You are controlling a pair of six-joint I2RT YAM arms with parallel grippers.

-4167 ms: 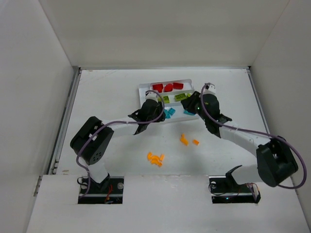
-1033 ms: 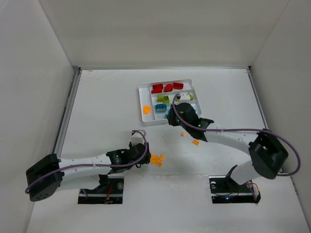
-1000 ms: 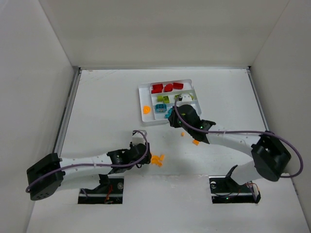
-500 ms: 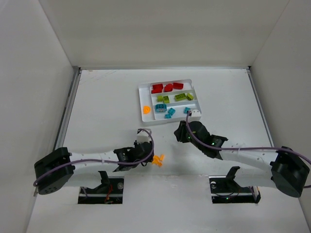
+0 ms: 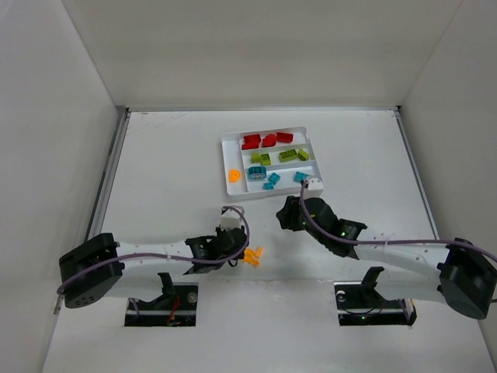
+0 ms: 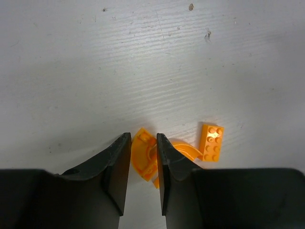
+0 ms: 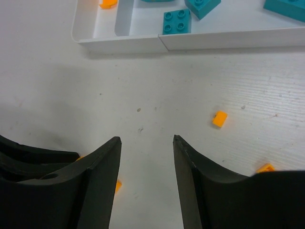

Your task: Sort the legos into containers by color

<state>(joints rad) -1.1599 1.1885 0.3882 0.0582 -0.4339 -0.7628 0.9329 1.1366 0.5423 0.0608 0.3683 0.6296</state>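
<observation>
The white tray (image 5: pixel 308 152) holds red bricks (image 5: pixel 266 141) in its far slot, green ones (image 5: pixel 281 156) in the middle slot, teal ones (image 5: pixel 269 178) in the near slot and one orange piece (image 5: pixel 233 176) in the left side slot. My left gripper (image 5: pixel 240 252) is down on the table at a small orange pile (image 5: pixel 253 256). In the left wrist view the left gripper (image 6: pixel 143 137) is shut on an orange curved brick (image 6: pixel 144 156); a flat orange brick (image 6: pixel 211 142) lies to the right. My right gripper (image 5: pixel 286 214) is open and empty over the table in front of the tray (image 7: pixel 143 45).
In the right wrist view, small orange bricks lie on the table at the right (image 7: pixel 219 118), lower right (image 7: pixel 266 167) and beside the left finger (image 7: pixel 116 185). Teal bricks (image 7: pixel 176 21) sit just behind the tray's near wall. White walls enclose the table.
My right arm has drawn back from the tray toward the near edge, leaving a teal brick in the near slot. My left gripper has moved onto the orange pile and closed round a curved piece.
</observation>
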